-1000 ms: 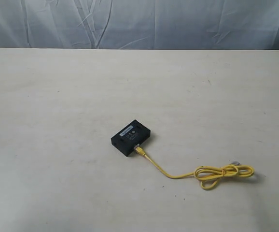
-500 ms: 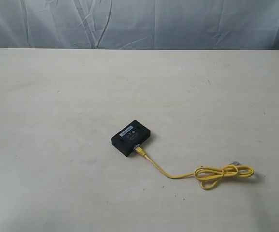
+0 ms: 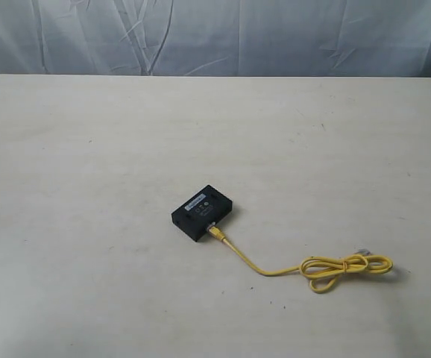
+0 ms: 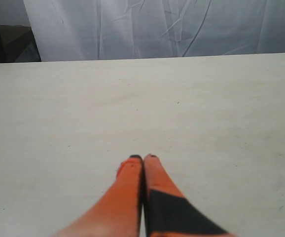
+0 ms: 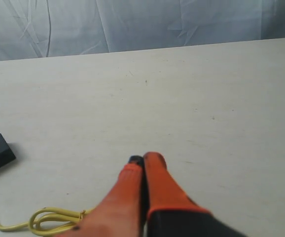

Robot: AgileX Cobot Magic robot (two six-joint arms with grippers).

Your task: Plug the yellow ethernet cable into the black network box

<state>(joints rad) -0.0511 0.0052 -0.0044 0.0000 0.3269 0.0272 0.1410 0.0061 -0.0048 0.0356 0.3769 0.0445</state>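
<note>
Seemingly the job is almost or fully done: in the exterior view the box [image 3: 203,212] lies flat just below the centre of the frame, and one end of the cable [image 3: 342,263] meets its near side, where a small plug [image 3: 212,230] appears seated, though it is too small to be sure. From there the cord curves toward the lower right and ends in a loose, tied coil with its clear far-end plug [image 3: 363,250] beside it. Neither arm shows in this view. Each wrist view shows its own claw pinched fully closed and holding nothing: the left gripper [image 4: 143,158] over bare table, the right gripper [image 5: 143,159] near the coil but apart from it. If the plug needs firming, it seems wisest to brace the light box with one claw and push the plug straight along the port, without dragging the coil. The box is matte black plastic, rectangular, with a pale label; the cord is thin, glossy and springy; the table [image 3: 89,149] is pale, faintly grained and scuffed; creased grey cloth [image 3: 215,37] hangs behind.
</note>
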